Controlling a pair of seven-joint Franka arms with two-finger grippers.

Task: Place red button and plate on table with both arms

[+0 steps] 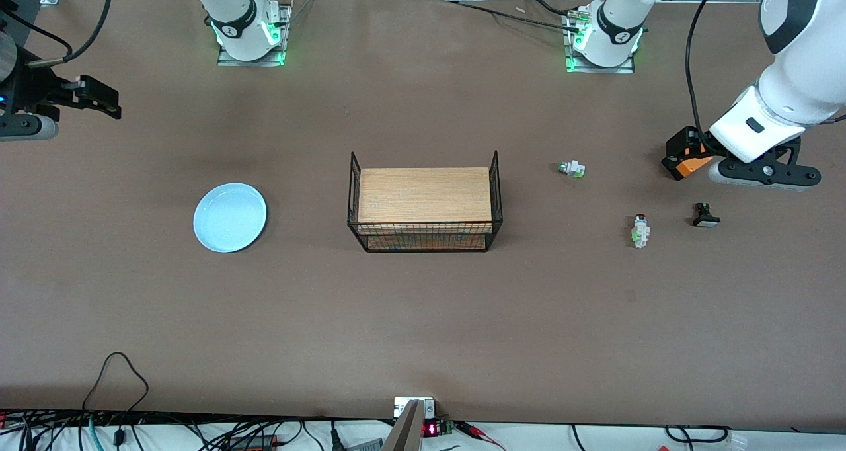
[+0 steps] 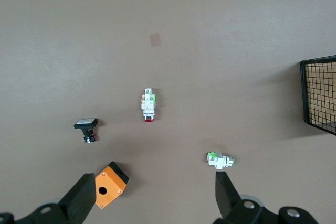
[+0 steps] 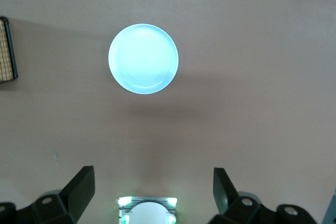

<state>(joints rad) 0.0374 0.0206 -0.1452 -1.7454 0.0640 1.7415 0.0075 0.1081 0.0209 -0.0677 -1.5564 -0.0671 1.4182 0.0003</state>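
Observation:
The red button (image 1: 639, 229) lies on its side on the brown table (image 1: 423, 319) toward the left arm's end; it also shows in the left wrist view (image 2: 148, 106). The light-blue plate (image 1: 230, 217) lies flat on the table toward the right arm's end, and it shows in the right wrist view (image 3: 143, 59). My left gripper (image 1: 763, 170) is up over the table near the switches, open and empty (image 2: 153, 190). My right gripper (image 1: 66, 100) is up over the right arm's end of the table, open and empty (image 3: 153, 182).
A wire crate with a wooden board bottom (image 1: 425, 203) stands mid-table. A green-capped white switch (image 1: 571, 168) and a black switch with a white cap (image 1: 705, 216) lie near the red button. An orange-and-black box (image 2: 110, 184) shows close to one left finger.

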